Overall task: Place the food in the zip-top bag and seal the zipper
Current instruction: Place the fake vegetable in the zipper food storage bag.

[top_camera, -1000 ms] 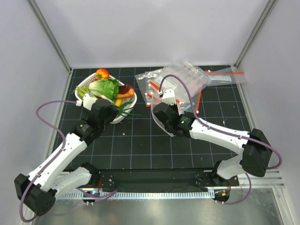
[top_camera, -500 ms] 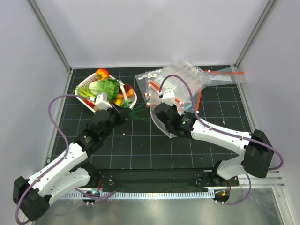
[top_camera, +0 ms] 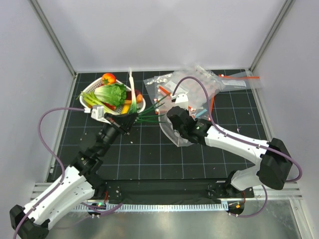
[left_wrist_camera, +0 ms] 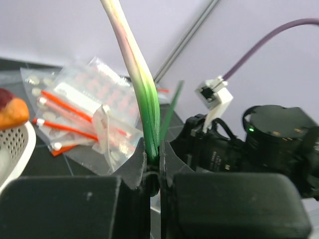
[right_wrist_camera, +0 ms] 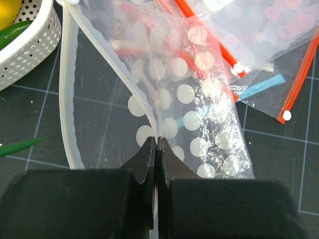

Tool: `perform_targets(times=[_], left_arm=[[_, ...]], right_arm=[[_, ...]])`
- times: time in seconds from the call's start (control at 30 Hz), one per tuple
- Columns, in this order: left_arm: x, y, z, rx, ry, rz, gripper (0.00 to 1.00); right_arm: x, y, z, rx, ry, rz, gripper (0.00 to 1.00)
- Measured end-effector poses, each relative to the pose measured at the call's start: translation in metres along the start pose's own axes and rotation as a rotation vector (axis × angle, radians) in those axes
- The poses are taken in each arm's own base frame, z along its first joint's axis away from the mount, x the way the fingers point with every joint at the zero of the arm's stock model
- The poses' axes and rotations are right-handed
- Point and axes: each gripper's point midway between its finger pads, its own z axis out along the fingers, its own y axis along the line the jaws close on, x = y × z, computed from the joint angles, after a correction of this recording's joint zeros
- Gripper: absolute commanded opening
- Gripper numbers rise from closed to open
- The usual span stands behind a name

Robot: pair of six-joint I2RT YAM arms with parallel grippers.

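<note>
the zip-top bag (right_wrist_camera: 192, 124) lies under the right hand (right_wrist_camera: 155, 142), which pinches one lip, lifting the mouth open. the left hand (left_wrist_camera: 153, 158), clamped on a green onion (left_wrist_camera: 142, 84), hovers beside it. the lettuce (top_camera: 113, 93) sits in the basket (right_wrist_camera: 30, 50) behind. filling step: next comes aiming into that gap.

You'll find the basket (top_camera: 87, 90) at the bench's (top_camera: 149, 154) far left with the lettuce head (top_camera: 112, 93) in it, the small piece (top_camera: 108, 78) on its far rim; the plain bags (top_camera: 199, 82) lie right, the zip-top bag (top_camera: 172, 133) before them
</note>
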Motion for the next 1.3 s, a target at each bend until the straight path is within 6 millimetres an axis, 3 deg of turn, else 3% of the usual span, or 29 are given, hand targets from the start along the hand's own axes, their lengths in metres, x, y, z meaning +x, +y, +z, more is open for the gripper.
perform_targets(times=[0.23,0.33,0.53,0.77,1.03,1.3], left_arm=[[-0.017,-0.016,-0.014,0.109,-0.108,0.011,0.00],[-0.007,-0.023,-0.007,0.179,-0.100,0.016,0.00],[0.039,-0.017,0.004,0.266,-0.029,0.045,0.00],[0.037,-0.027,0.010,0.340,-0.072,0.087,0.01],[0.049,-0.036,0.012,0.365,-0.068,0.133,0.01],[0.087,-0.026,0.022,0.304,-0.005,0.219,0.00]], right_arm=[[0.002,0.006,-0.001,-0.069,0.016,0.040,0.01],[0.001,0.014,-0.009,-0.137,0.016,0.070,0.01],[-0.008,0.026,-0.027,-0.253,0.000,0.120,0.01],[-0.011,0.036,-0.034,-0.318,0.002,0.150,0.01],[-0.008,0.031,-0.030,-0.302,0.011,0.179,0.01],[-0.005,0.011,-0.028,-0.258,0.002,0.234,0.01]])
